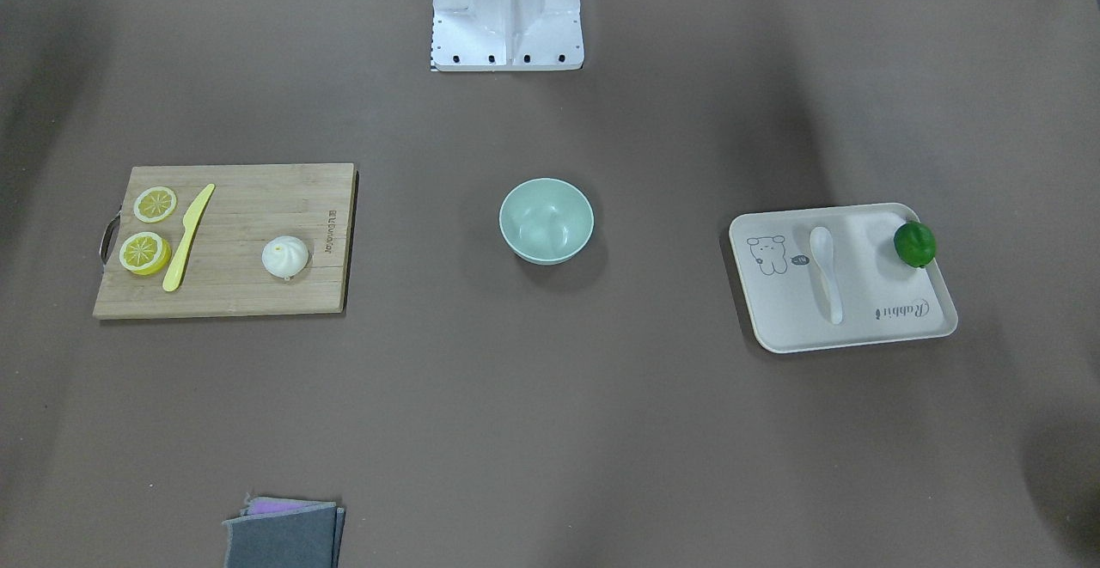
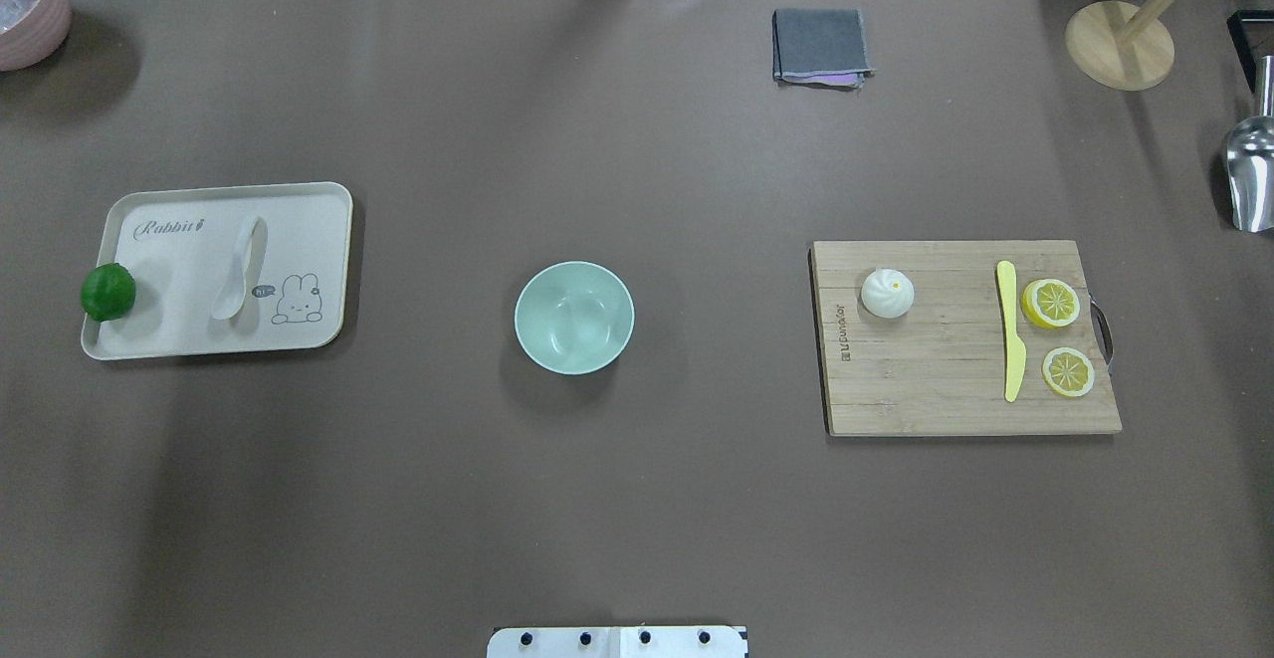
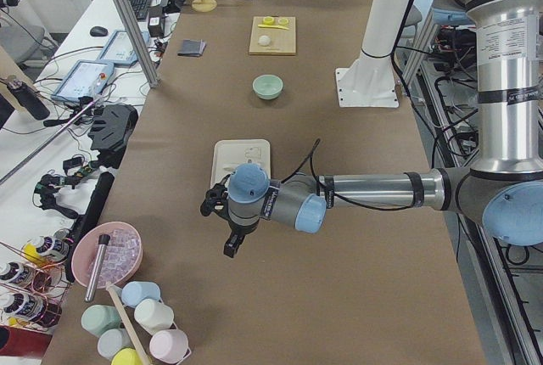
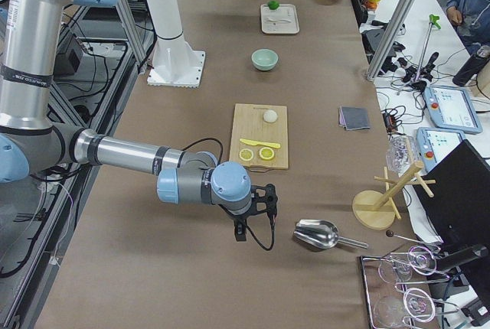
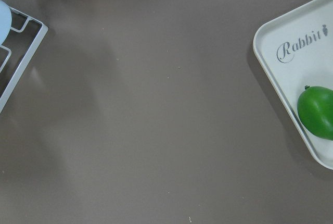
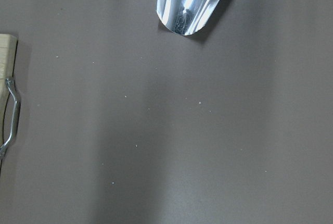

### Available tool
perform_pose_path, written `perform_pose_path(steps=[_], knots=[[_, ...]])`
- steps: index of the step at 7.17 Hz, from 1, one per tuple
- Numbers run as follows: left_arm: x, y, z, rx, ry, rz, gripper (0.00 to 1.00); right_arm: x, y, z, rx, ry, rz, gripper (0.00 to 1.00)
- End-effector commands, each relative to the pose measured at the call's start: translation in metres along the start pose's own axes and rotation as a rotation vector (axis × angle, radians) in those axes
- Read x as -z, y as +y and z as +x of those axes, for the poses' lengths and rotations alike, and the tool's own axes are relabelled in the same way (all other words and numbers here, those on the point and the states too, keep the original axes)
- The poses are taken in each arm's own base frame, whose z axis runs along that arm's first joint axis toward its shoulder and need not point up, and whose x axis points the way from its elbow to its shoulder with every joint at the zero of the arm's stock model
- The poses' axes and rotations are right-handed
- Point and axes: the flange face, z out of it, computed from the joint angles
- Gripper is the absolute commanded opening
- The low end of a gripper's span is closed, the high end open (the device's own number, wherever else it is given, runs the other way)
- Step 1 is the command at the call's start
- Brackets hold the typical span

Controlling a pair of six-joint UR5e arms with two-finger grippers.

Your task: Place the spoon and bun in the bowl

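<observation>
The mint-green bowl stands empty at the table's middle. The white spoon lies on the cream tray on my left side. The white bun sits on the wooden cutting board on my right side. My left gripper hangs over bare table beyond the tray's outer end. My right gripper hangs beyond the board, near a metal scoop. Both show only in the side views, and both are open.
A green lime rests on the tray's outer edge. A yellow knife and two lemon slices lie on the board. A metal scoop, a wooden stand, a folded grey cloth and a pink bowl line the edges.
</observation>
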Motion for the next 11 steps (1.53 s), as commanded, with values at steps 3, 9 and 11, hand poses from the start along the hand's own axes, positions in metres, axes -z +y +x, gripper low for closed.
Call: perform_pose_path(steps=[3,9,11], knots=[[-0.009,0.003,-0.009,0.021,-0.001,-0.017,0.98,0.004,-0.008,-0.003,0.02,0.01,0.01,1.0],[-0.001,-0.027,-0.001,0.295,0.044,-0.061,0.98,0.003,-0.012,0.004,0.012,0.058,0.006,1.0],[0.03,-0.04,0.028,0.353,0.045,-0.114,0.98,0.006,-0.014,0.012,0.024,0.158,0.0,1.0]])
